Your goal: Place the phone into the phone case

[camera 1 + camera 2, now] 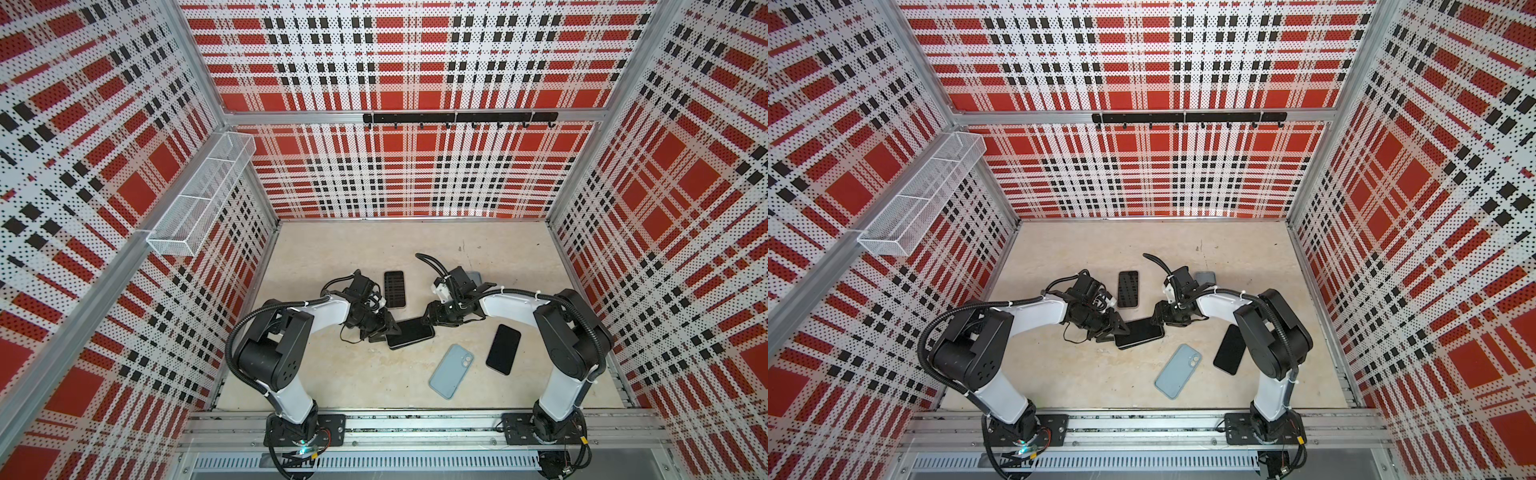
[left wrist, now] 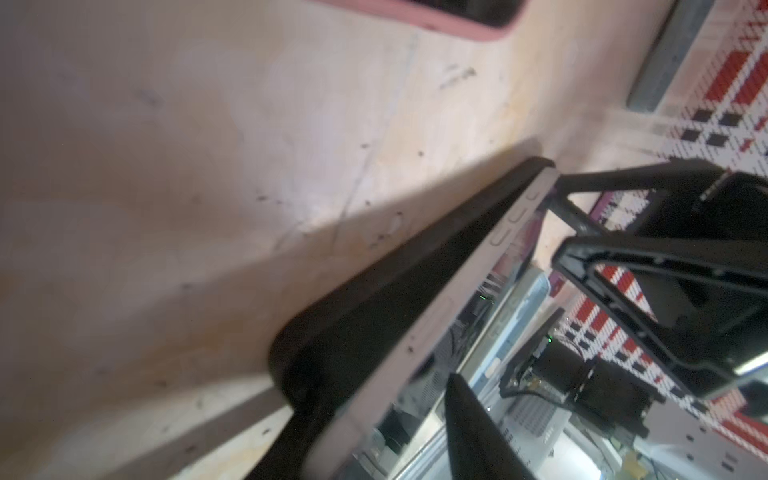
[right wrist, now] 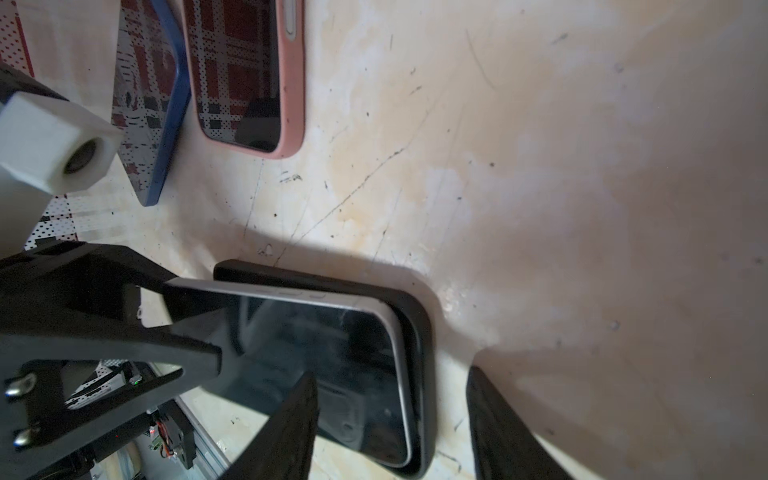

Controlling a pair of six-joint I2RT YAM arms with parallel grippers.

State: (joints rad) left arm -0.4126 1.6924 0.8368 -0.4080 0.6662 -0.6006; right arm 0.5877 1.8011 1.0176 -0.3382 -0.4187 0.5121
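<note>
The phone [image 1: 411, 330] lies screen up in the black phone case [image 3: 424, 332] at mid-table, seen in both top views [image 1: 1140, 332]. Its silver edge [image 2: 469, 286] stands a little above the case rim. My left gripper [image 1: 386, 330] is at the phone's left end, open, with one finger [image 2: 473, 432] hanging clear above the screen. At the phone's right end my right gripper [image 3: 395, 436] is open. One of its fingers [image 3: 286, 432] is over the screen and the other [image 3: 503, 432] is outside the case.
A pink-cased phone [image 1: 395, 289] lies just behind the left gripper. A blue-edged phone [image 3: 153, 104] lies beside it under the right arm. A light blue case [image 1: 451, 371] and a black phone [image 1: 503, 349] lie toward the front right. Plaid walls enclose the table.
</note>
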